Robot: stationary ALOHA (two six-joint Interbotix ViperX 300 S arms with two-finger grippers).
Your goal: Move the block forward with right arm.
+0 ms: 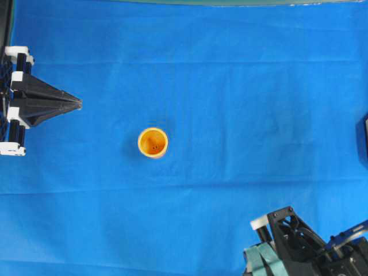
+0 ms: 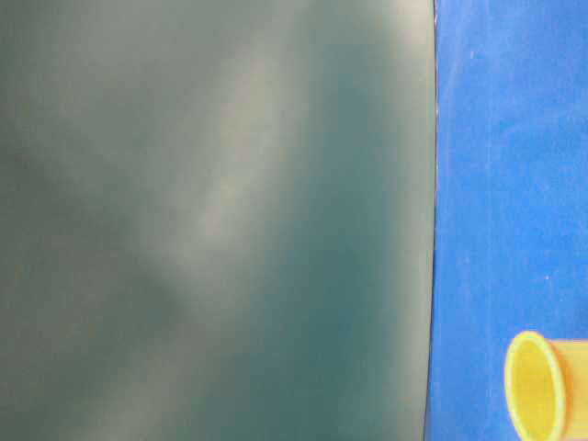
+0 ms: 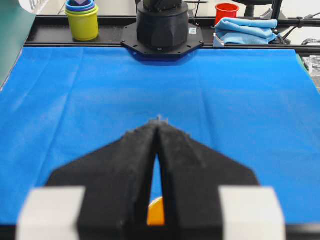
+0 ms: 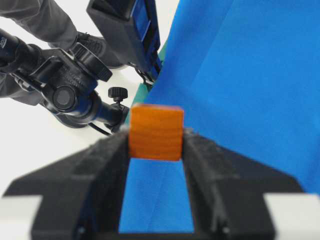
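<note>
Your right hand [image 4: 156, 145] is clamped on the block [image 4: 156, 132]: the orange cube sits squeezed between the two black fingers [image 4: 107, 165] at their tips, one finger pressed against each of its sides, and it is held up off the blue cloth [image 4: 250, 75] that shows beneath and past it. Beyond the block, ahead and to the left of your fingertips, the cloth's edge runs diagonally, and past that edge stands a black camera mount [image 4: 75, 95] with a knob, well apart from the hand. In the overhead view your right hand [image 1: 265, 259] sits at the near right corner of the counter [image 1: 230, 69], with teal tape showing on its fingers; the block itself is hidden there.

Far from that hand, near the middle of the cloth, the orange-yellow cup [image 1: 153, 142] stands upright with its mouth facing up. The table-level view shows the cup [image 2: 542, 386] low at the edge, against the blue cloth.

Your left hand [image 3: 159, 122] has its fingers together, the black tips meeting in a point with only a thin slit between them, and it holds nothing. Through that slit, below the tips, a bit of the cup's orange shows. Across the cloth from the left hand stand the black arm base [image 3: 162, 25], a stack of cups [image 3: 82, 20], a red cup [image 3: 226, 11] and a folded blue towel [image 3: 245, 30].
</note>
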